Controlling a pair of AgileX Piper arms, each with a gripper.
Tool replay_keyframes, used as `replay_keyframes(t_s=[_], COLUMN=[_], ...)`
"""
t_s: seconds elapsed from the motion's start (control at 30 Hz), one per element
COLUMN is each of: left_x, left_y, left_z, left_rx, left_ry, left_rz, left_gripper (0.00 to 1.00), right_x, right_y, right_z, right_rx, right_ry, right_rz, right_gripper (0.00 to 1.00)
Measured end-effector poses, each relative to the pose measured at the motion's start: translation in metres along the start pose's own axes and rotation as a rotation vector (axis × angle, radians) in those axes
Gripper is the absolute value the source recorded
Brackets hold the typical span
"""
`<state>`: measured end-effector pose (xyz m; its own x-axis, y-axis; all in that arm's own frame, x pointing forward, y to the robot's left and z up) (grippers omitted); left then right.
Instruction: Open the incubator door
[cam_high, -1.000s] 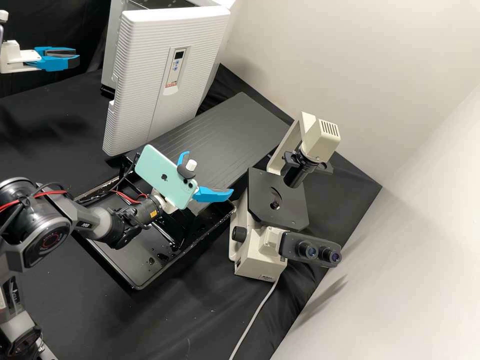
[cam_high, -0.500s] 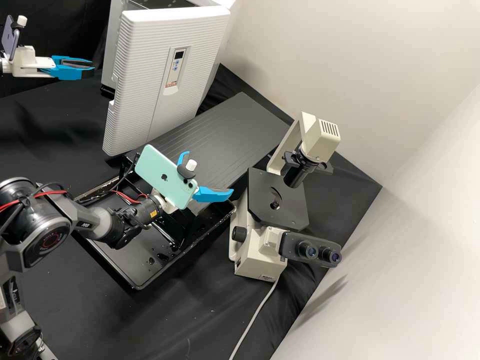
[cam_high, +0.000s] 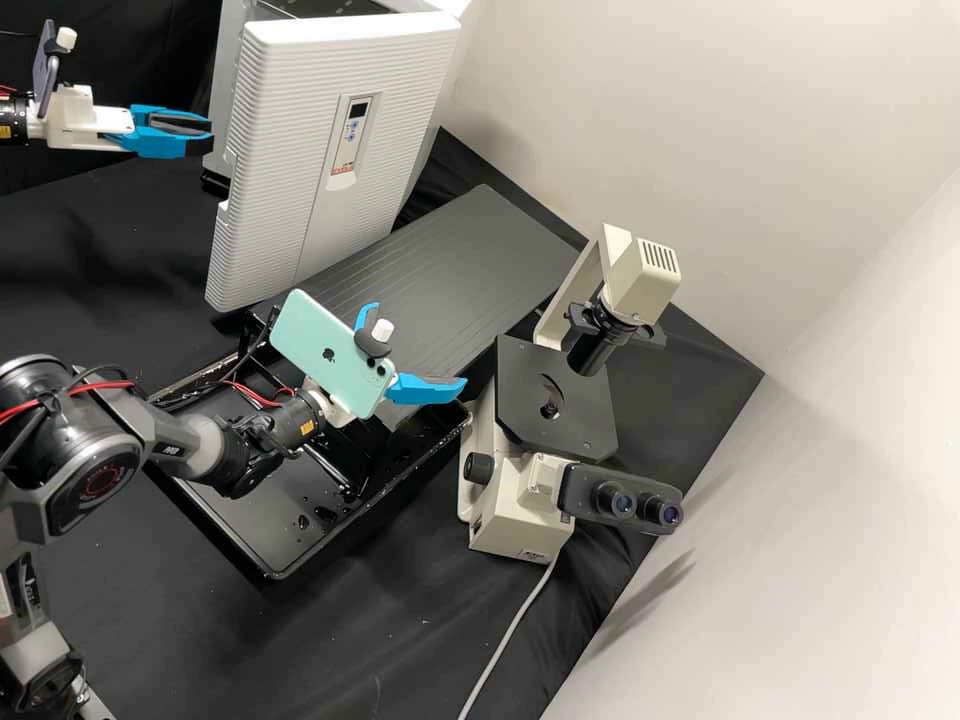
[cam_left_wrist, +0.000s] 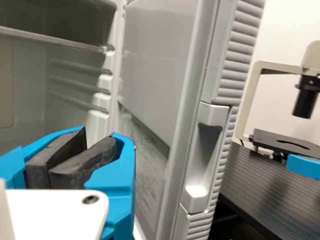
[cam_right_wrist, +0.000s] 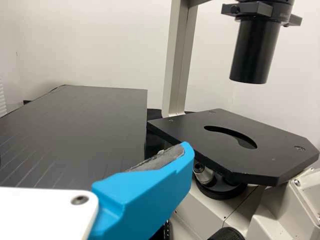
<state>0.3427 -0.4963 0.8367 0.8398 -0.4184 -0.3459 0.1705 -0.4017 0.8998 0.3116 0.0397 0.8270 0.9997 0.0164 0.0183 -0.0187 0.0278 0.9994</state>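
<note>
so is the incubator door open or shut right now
Open. The door stands swung out from the cabinet, and the left wrist view shows its inner face beside the incubator's inside.

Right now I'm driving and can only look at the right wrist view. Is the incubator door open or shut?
Observer: It's open. In the left wrist view the incubator door stands swung out, so the inside can be seen.

Operator: Yay! Is the robot holding on to it?

Observer: No. In the high view, the left gripper is closed with nothing between its fingers.
</note>
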Motion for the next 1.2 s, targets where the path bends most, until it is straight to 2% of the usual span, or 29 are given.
replay_keyframes(t_s=[0.27,0.43,0.53,0.63,0.8,1.03,1.2], left_x=[0.017,0.033,0.039,0.047,0.059,0.063,0.06], left_y=[0.004,0.003,0.004,0.008,0.013,0.01,0.01], left_z=[0.006,0.021,0.028,0.039,0.056,0.053,0.048], left_rx=[0.014,0.056,0.059,0.056,0.081,0.051,0.048], left_ry=[-0.078,-0.173,-0.203,-0.244,-0.306,-0.306,-0.287], left_rz=[-0.014,-0.045,-0.056,-0.047,-0.038,-0.064,-0.069], left_gripper=[0.0,0.0,0.0,0.0,0.0,0.0,0.0], right_x=[0.0,0.0,0.0,0.0,0.0,0.0,0.0], right_y=[0.0,0.0,0.0,0.0,0.0,0.0,0.0], right_z=[0.0,0.0,0.0,0.0,0.0,0.0,0.0], right_rx=[0.0,0.0,0.0,0.0,0.0,0.0,0.0], right_ry=[0.0,0.0,0.0,0.0,0.0,0.0,0.0], right_rz=[0.0,0.0,0.0,0.0,0.0,0.0,0.0], right_gripper=[1.0,1.0,1.0,1.0,1.0,1.0,1.0])
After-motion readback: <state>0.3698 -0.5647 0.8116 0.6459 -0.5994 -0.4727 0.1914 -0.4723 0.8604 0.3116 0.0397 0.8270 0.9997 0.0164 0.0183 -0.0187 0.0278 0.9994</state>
